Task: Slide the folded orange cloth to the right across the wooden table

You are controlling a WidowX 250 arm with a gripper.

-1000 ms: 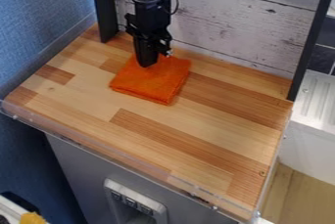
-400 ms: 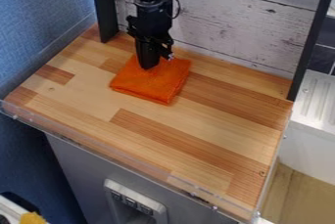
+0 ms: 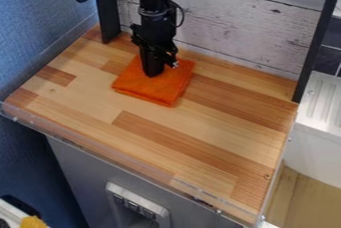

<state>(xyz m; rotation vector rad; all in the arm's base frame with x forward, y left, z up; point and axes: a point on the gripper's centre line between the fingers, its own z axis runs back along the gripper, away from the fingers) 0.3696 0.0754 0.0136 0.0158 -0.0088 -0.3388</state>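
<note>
The black gripper (image 3: pixel 153 71) hangs down from the top of the camera view, its tip over the upper middle of a folded orange cloth (image 3: pixel 156 88). The tip looks to be at or just above the fabric; whether it touches cannot be told. The cloth lies flat, folded into a rough square, on the back left part of the wooden tabletop (image 3: pixel 220 117). Part of its back edge is hidden behind the gripper.
A whitewashed plank wall (image 3: pixel 246 28) stands behind the tabletop, between a black post (image 3: pixel 106 13) at the left and another black post (image 3: pixel 316 43) at the right. A clear rim (image 3: pixel 126 156) runs along the front edge.
The gripper has moved slightly down and toward the camera over the cloth. The cloth has stayed in place.
</note>
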